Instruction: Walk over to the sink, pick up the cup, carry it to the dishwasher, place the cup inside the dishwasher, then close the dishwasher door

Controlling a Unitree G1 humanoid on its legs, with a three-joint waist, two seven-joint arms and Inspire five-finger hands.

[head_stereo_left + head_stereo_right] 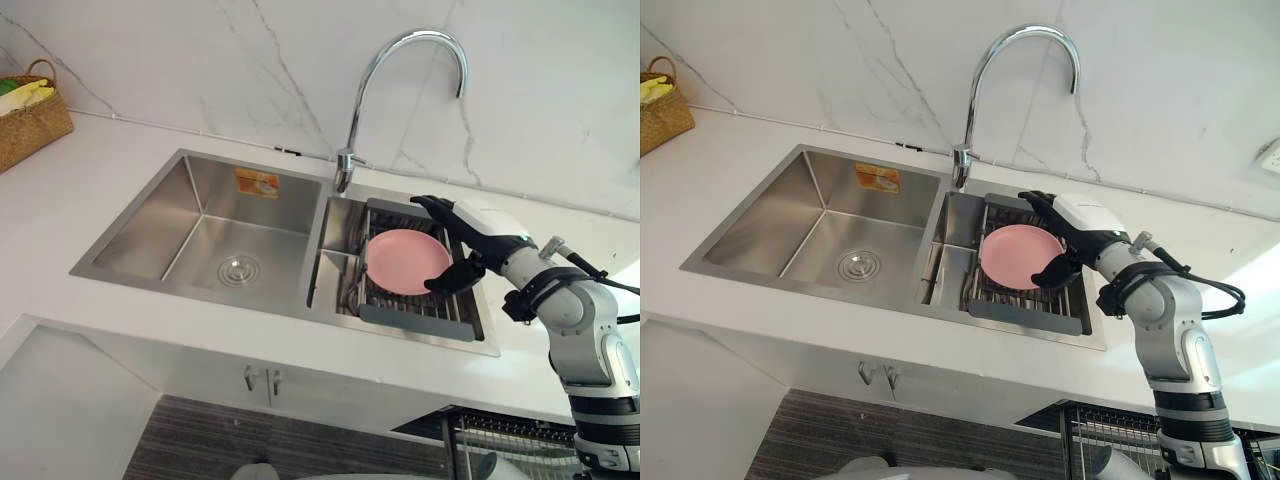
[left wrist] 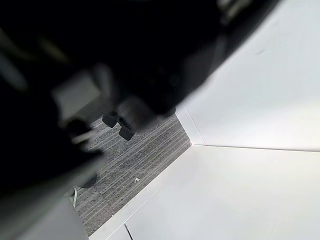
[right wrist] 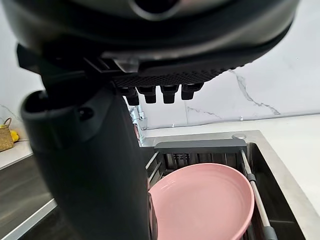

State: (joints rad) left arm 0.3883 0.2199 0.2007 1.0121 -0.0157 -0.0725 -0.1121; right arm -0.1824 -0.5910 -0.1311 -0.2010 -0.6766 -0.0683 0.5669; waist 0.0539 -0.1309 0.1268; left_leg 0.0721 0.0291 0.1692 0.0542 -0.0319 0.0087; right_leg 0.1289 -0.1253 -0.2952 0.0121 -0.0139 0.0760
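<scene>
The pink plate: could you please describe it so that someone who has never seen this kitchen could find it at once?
Find the steel double sink under the tall curved tap. Its right basin holds a grey slatted rack, and the plate lies on it, by the robot's right hand. It is round, shallow and the only pink thing among steel and grey.

Kitchen, steel double sink (image 1: 150, 225), arched faucet (image 1: 400, 45), marble-look wall (image 1: 550, 120), possibly a home
</scene>
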